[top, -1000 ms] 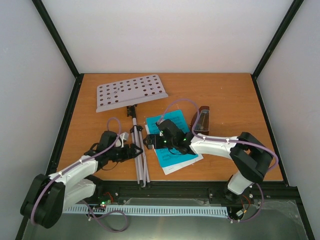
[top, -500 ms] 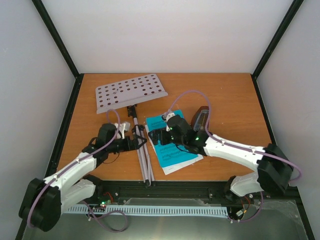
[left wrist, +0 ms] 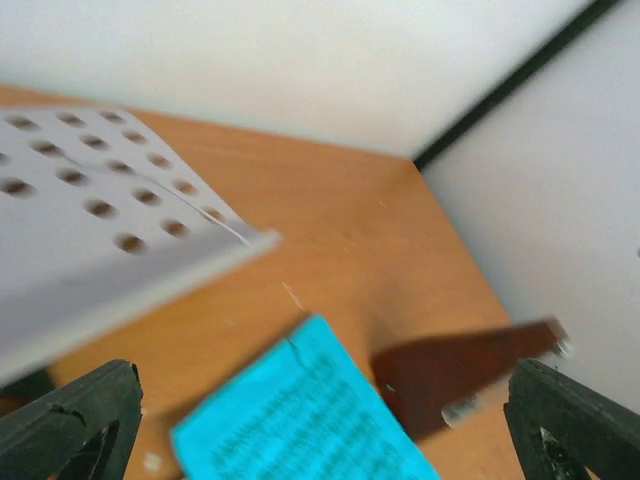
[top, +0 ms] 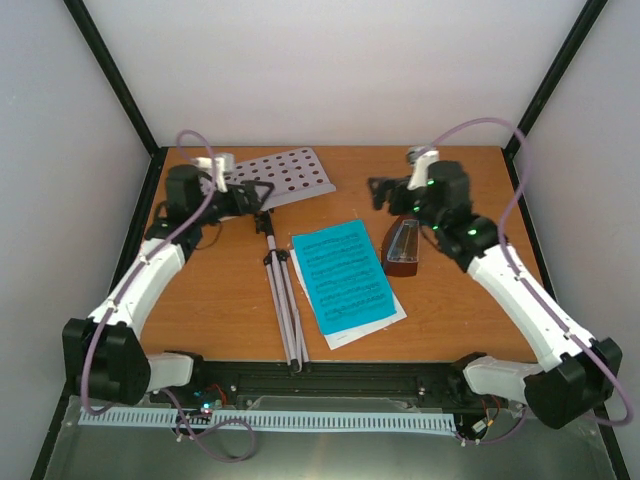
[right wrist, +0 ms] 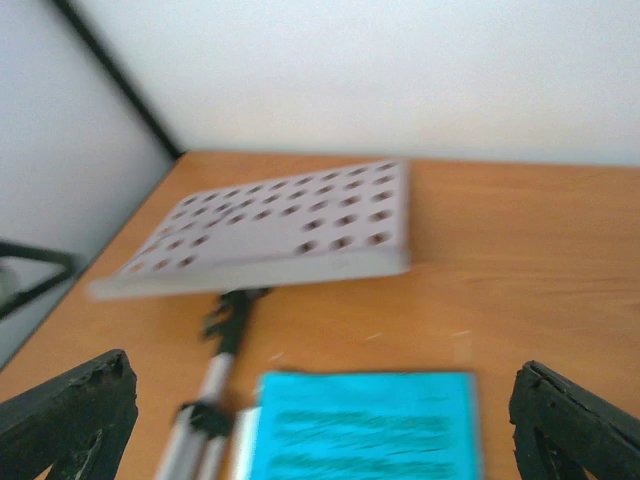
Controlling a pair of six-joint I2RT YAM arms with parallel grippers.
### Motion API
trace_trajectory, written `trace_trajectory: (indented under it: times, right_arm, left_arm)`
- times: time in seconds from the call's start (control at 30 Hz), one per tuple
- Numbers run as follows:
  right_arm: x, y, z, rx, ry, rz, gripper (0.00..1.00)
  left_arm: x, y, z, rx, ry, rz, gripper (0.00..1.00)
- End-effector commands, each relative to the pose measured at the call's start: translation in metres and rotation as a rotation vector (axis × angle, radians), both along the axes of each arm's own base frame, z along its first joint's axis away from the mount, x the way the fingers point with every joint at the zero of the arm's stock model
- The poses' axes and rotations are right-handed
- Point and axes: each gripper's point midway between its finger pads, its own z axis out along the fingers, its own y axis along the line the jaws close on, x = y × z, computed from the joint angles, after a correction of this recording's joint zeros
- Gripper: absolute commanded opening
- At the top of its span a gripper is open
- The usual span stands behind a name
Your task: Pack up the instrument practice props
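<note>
The white music stand lies flat on the table, its hole-punched desk [top: 275,175] at the far left and its folded legs [top: 285,305] running toward me. The blue music sheet [top: 343,275] lies on the white sheet [top: 375,322] right of the legs. Beside them on the right sits the brown metronome [top: 405,248]. My left gripper [top: 258,195] hovers open at the desk's near edge, holding nothing. My right gripper [top: 383,192] hangs open above and behind the metronome, also empty. The left wrist view shows the desk [left wrist: 90,220], blue sheet [left wrist: 300,420] and metronome [left wrist: 460,365]; the right wrist view shows the desk [right wrist: 290,230] and blue sheet [right wrist: 365,425].
Black frame rails [top: 130,260] border the wooden table on the left, right and near sides. White walls close it in behind and at both sides. Bare wood [top: 430,165] lies behind the metronome.
Both arms have drawn back from the stand's legs and the sheets and risen toward the far side. The left jaws have spread wider. The sheets now show uncovered.
</note>
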Motion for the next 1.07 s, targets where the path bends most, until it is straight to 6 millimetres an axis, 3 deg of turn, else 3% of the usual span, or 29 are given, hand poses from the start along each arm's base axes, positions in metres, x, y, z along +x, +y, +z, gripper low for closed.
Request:
trace_trajectory:
  times: [0.0,0.1,0.17,0.23,0.33,0.43,0.73,0.87,1.03]
  right_arm:
    - [0.004,-0.088,0.003,-0.064,-0.006,-0.160,1.00]
    - [0.006,-0.146,-0.010,0.017,-0.007,-0.275,1.00]
    - [0.006,-0.174,-0.030,0.060,0.012,-0.329,1.00]
    - [0.003,-0.204,-0.065,0.074,0.053,-0.427,1.00]
    - [-0.009,-0.246,-0.105,0.069,0.040,-0.609,1.00]
    - [-0.025,-0.261,-0.129,0.004,-0.067,-0.691,1.00]
    - [-0.044,-0.258,-0.142,-0.051,-0.349,-0.691,1.00]
    - [-0.037,-0.249,-0.154,-0.062,-0.350,-0.637,1.00]
    - [-0.032,-0.238,-0.163,-0.080,-0.362,-0.590,1.00]
  left_arm:
    - [0.020,0.105,0.029,-0.003,-0.110,0.221,1.00]
    - [0.005,0.196,0.021,-0.071,-0.109,0.470,0.99]
    - [-0.006,0.238,0.004,-0.062,-0.094,0.636,1.00]
    - [-0.013,0.264,-0.015,-0.008,-0.092,0.771,0.99]
    - [-0.026,0.287,-0.044,0.088,-0.112,0.916,0.99]
    - [-0.042,0.292,-0.070,0.164,-0.182,0.978,0.99]
    - [-0.033,0.253,-0.110,0.260,-0.289,0.819,0.99]
    - [-0.030,0.238,-0.115,0.276,-0.323,0.773,0.99]
    - [-0.032,0.249,-0.115,0.270,-0.319,0.848,1.00]
